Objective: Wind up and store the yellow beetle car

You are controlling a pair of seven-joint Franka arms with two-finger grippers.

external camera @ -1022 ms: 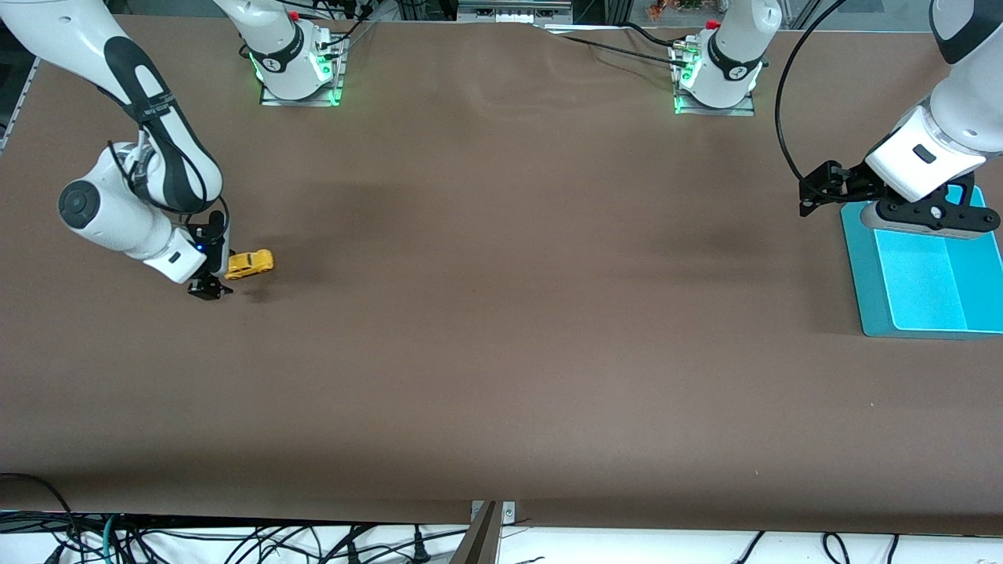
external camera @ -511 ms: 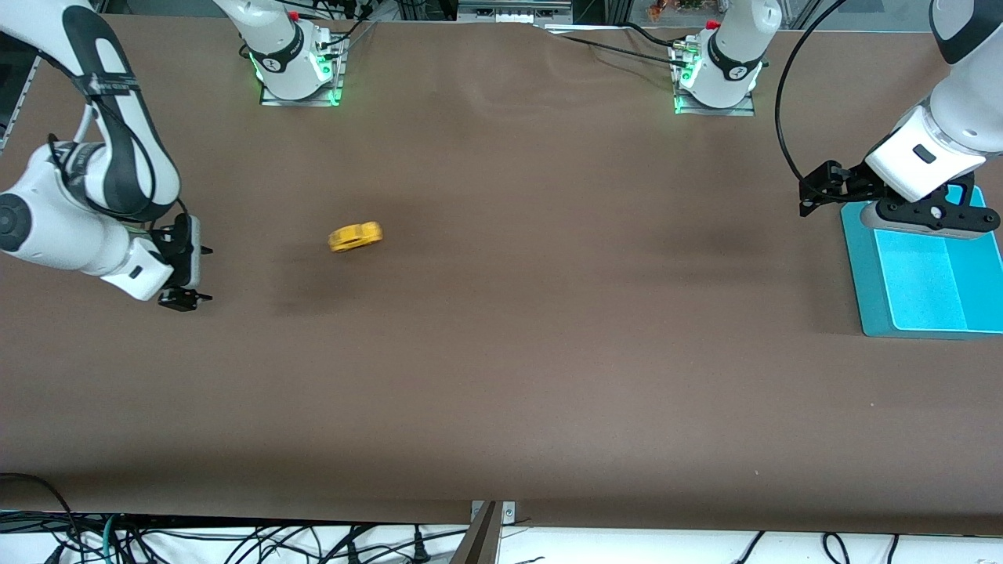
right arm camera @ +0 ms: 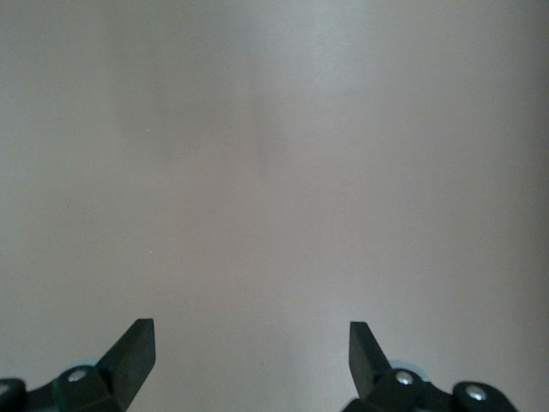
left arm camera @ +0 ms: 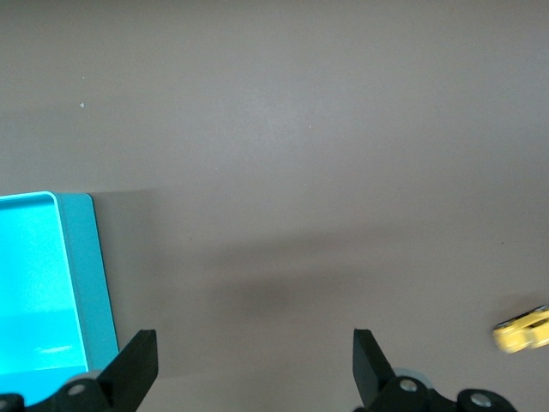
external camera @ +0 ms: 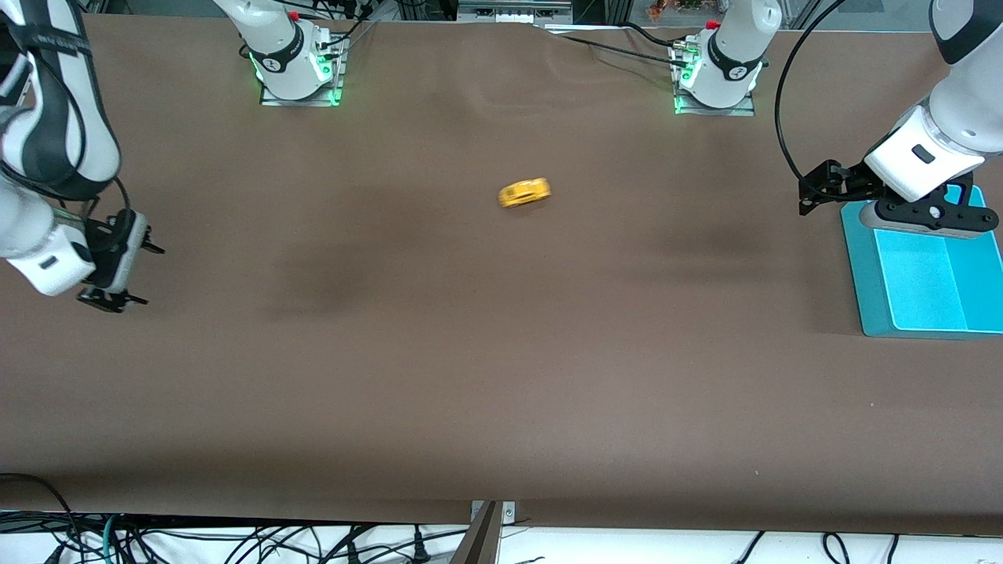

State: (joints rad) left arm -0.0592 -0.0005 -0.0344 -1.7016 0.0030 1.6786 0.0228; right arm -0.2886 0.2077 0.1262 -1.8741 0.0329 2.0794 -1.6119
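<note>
Yellow beetle car (external camera: 525, 192) (blurred) sits mid-desk (external camera: 501, 376), at your twelve o'clock. Right gripper (external camera: 125, 266) hovers at nine, left gripper (external camera: 815, 192) beside the turquoise plastic tray (external camera: 858, 266); both jaws released, holding nothing.

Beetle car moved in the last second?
Yes. The yellow beetle car has rolled from beside the right gripper toward the blue tray.

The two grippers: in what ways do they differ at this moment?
The left gripper hangs at the edge of the turquoise tray; the right gripper is over bare table at the right arm's end. The left wrist view shows the yellow beetle car and the tray; the right wrist view shows only table. Both are open and hold nothing.
</note>
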